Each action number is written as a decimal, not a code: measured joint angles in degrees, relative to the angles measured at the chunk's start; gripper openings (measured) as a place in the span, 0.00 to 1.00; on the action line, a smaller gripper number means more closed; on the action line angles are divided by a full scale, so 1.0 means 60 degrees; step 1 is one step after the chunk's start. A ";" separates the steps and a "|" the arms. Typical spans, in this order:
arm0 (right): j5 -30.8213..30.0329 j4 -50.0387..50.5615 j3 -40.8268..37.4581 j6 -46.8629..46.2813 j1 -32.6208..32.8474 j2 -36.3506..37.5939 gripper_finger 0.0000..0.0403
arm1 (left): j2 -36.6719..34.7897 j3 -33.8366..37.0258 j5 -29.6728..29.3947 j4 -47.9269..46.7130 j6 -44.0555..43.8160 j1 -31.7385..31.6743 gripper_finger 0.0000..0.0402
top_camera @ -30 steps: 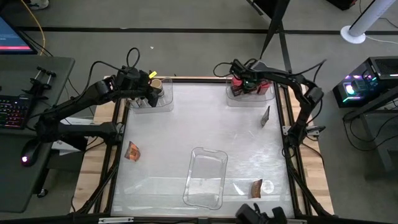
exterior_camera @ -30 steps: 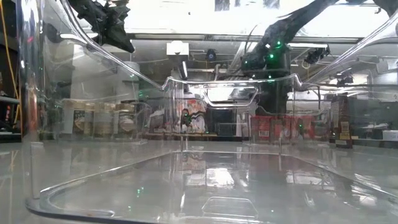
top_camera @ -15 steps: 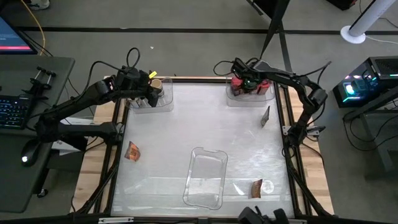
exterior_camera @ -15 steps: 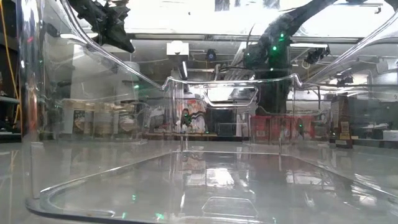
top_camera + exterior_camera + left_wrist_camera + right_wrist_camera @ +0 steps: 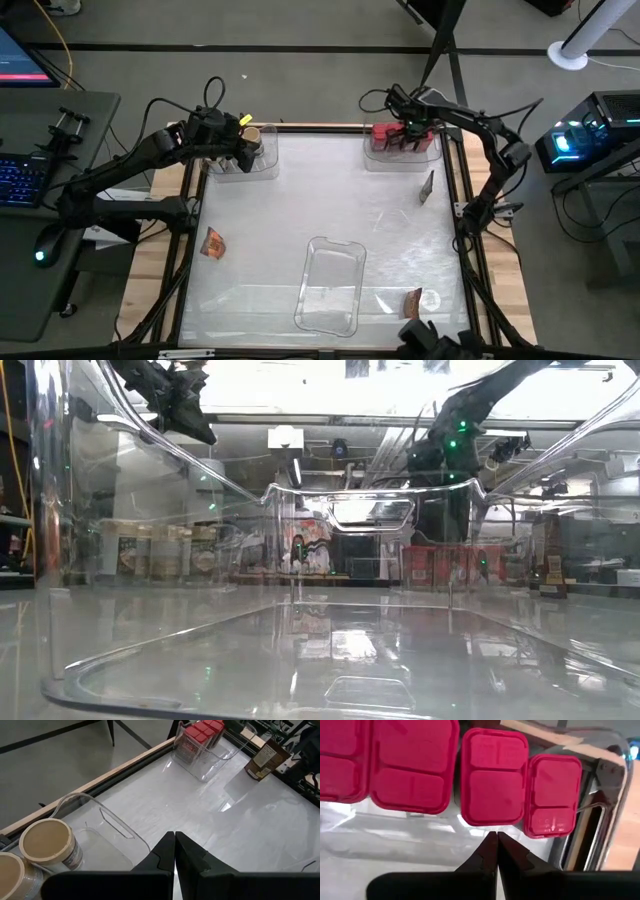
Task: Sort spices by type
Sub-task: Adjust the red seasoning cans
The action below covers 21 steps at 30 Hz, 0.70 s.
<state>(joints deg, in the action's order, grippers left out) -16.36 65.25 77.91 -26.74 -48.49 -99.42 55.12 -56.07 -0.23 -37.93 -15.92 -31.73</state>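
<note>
Pressed together and holding nothing, my right gripper hangs just above the red containers, which stand in a row inside the clear tray at the far right corner. My left gripper has its fingers shut too, also bare, poised over the far-left tray where the tan-lidded jars sit. Nearest me on the table I see an unfilled clear tray with one foil packet to its right, another packet near the left edge, and a third packet leaning farther back on the right.
</note>
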 joint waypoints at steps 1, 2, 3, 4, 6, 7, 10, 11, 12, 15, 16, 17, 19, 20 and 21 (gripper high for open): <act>0.0082 0.0003 0.0000 -0.0003 -0.0024 -0.0017 0.00 | -0.0001 0.0000 0.0000 0.0000 0.0000 0.0000 0.00; 0.0122 0.0017 0.0000 -0.0016 -0.0040 -0.0029 0.00 | 0.0001 0.0000 0.0000 0.0001 0.0004 0.0000 0.00; 0.0165 0.0054 0.0000 -0.0034 -0.0048 -0.0044 0.00 | 0.0000 0.0000 0.0000 0.0000 0.0000 0.0000 0.00; 0.0181 0.0064 0.0000 -0.0036 -0.0048 -0.0060 0.00 | -0.0001 0.0000 0.0000 0.0000 0.0003 0.0000 0.00; 0.0322 0.0026 0.0000 -0.0122 -0.0048 -0.0062 0.00 | -0.0001 0.0000 0.0000 0.0000 0.0003 0.0000 0.00; 0.0416 0.0036 0.0000 -0.0179 -0.0048 -0.0062 0.00 | 0.0000 0.0000 0.0000 0.0000 0.0004 0.0000 0.00; 0.0488 -0.0022 0.0000 -0.0215 -0.0048 -0.0066 0.00 | -0.0001 0.0000 -0.0002 0.0001 0.0004 0.0000 0.00; 0.0440 -0.0068 0.0000 -0.0250 -0.0048 -0.0066 0.00 | -0.0001 0.0000 0.0000 0.0001 0.0004 0.0000 0.00; 0.0324 -0.0154 0.0000 -0.0313 -0.0048 -0.0066 0.00 | -0.0001 0.0000 0.0000 0.0000 0.0004 0.0000 0.00; 0.0188 -0.0508 0.0000 -0.0484 -0.0048 -0.0066 0.00 | -0.0001 0.0000 0.0000 0.0000 0.0004 0.0000 0.00; 0.0196 -0.0648 0.0000 -0.0498 -0.0048 -0.0066 0.00 | -0.0001 0.0000 0.0000 0.0000 0.0004 0.0000 0.00; 0.0226 -0.0795 0.0000 -0.0491 -0.0048 -0.0066 0.00 | -0.0001 0.0000 0.0000 0.0000 0.0004 0.0000 0.00; 0.0234 -0.1045 0.0000 -0.0488 -0.0048 -0.0066 0.00 | -0.0001 0.0000 0.0000 0.0000 -0.0027 0.0000 0.00; 0.0237 -0.1148 0.0000 -0.0481 -0.0044 -0.0066 0.00 | 0.0001 0.0000 0.0000 0.0002 -0.0047 0.0000 0.00; 0.0238 -0.1232 0.0000 -0.0481 -0.0034 -0.0050 0.00 | -0.0001 0.0000 0.0002 0.0000 -0.0047 0.0000 0.00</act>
<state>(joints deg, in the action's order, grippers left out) -14.94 57.86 77.91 -29.63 -48.69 -99.71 55.11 -56.07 -0.21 -37.93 -16.21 -31.73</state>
